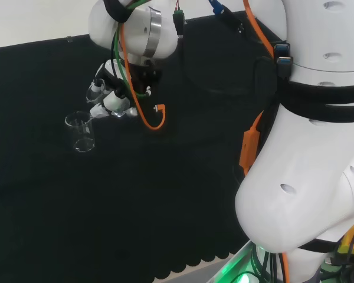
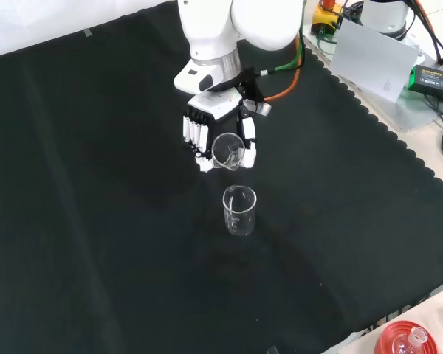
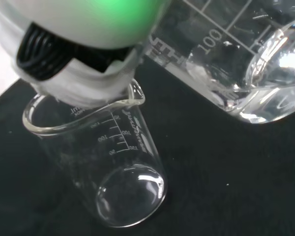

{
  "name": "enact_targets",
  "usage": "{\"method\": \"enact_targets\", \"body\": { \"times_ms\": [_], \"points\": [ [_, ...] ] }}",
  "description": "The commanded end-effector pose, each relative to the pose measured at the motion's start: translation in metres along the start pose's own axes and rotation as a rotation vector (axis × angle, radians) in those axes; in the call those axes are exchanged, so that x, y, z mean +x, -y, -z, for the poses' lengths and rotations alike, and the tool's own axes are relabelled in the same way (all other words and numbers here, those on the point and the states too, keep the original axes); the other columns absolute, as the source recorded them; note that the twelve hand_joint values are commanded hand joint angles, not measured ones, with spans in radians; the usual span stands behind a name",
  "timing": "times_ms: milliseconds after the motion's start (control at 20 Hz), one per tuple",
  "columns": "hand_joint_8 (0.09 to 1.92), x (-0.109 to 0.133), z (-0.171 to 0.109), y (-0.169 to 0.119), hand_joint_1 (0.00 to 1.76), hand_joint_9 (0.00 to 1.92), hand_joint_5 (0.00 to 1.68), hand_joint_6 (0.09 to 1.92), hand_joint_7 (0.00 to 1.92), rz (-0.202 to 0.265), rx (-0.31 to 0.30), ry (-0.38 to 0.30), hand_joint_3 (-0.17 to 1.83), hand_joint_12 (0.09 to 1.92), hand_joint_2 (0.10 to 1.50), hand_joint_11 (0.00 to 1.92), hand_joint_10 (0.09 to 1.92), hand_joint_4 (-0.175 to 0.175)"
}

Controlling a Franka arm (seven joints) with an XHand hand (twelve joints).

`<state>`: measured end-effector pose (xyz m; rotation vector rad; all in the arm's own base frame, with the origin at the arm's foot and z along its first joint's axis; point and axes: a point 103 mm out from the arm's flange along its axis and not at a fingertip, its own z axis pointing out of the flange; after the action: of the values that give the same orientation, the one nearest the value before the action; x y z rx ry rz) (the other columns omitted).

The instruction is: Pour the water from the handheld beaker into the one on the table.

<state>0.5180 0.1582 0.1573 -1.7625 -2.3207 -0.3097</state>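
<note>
So your black and white robot hand (image 2: 220, 140) has its fingers curled round the small clear glass beaker with water in it (image 2: 227, 150), and that beaker is tilted over, mouth facing the front camera, hanging just above and behind the empty clear glass beaker standing upright on the black cloth (image 2: 240, 211). In the head view the held beaker (image 1: 98, 89) sits up and to the right of the standing one (image 1: 81, 132), with the lip pointing down toward its rim.

Handling-wise: it's thin glass, stiff, slick and easy to crack, and light apart from the water. The wrist view shows water pooled in the low corner of the held beaker (image 3: 250, 73), so the weight shifts toward the lip as you tip it. Grip round the body is the right spot; I wouldn't squeeze harder, just roll the wrist slowly. The standing beaker (image 3: 101, 167) looks dry inside, though I can't be totally sure from glare, so I'd say pouring has barely started, if at all. It's light and unanchored, so don't bump its rim.

Count: two beakers, one held, one on the cloth, and one hand.
</note>
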Motion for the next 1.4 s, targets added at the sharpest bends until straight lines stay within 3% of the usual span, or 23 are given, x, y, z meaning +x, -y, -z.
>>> {"method": "enact_targets", "body": {
  "times_ms": [50,700,1400],
  "points": [
    [0.09,0.021,-0.010,-0.014,1.19,1.60,1.53,0.15,1.69,-0.045,0.022,0.127,0.60,0.83,0.62,1.25,0.09,0.033],
    [0.09,0.023,-0.011,-0.023,1.19,1.60,1.53,0.15,1.69,-0.091,0.051,0.215,0.61,0.83,0.62,1.26,0.09,0.028],
    [0.09,0.018,-0.001,-0.017,1.19,1.61,1.53,0.15,1.70,-0.072,0.089,0.268,0.61,0.83,0.62,1.27,0.09,0.025]
  ]
}}
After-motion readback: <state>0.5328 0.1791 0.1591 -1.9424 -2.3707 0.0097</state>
